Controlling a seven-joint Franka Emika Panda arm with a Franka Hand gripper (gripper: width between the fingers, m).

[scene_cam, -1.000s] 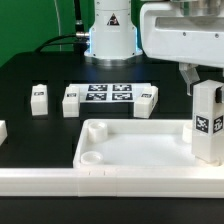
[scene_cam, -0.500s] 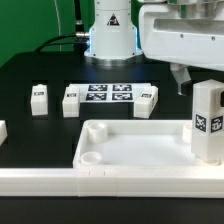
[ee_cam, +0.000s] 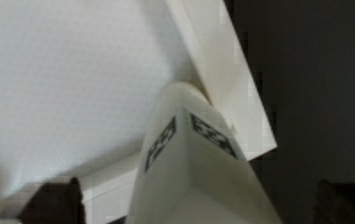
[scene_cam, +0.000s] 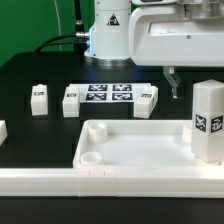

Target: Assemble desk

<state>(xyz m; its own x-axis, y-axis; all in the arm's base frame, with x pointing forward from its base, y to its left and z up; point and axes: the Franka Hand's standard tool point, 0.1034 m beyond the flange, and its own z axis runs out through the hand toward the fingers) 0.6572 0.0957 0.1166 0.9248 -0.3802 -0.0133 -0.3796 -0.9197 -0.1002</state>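
- The leg [scene_cam: 207, 120] stands upright in the corner of the tabletop [scene_cam: 140, 150] at the exterior view's right. Its long axis is vertical.
- The end effector [scene_cam: 174, 88] is at the leg's top, its fingers on either side of it. It stands wide open — nothing appears held.
- Loose legs [scene_cam: 70, 101] lie on the worktop [scene_cam: 30, 70] beyond the tabletop, beside the marker board [scene_cam: 108, 95] — a next fetch would likely head that way.

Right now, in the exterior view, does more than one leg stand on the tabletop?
No: only one upright leg stands on the tabletop, at its corner on the exterior view's right.
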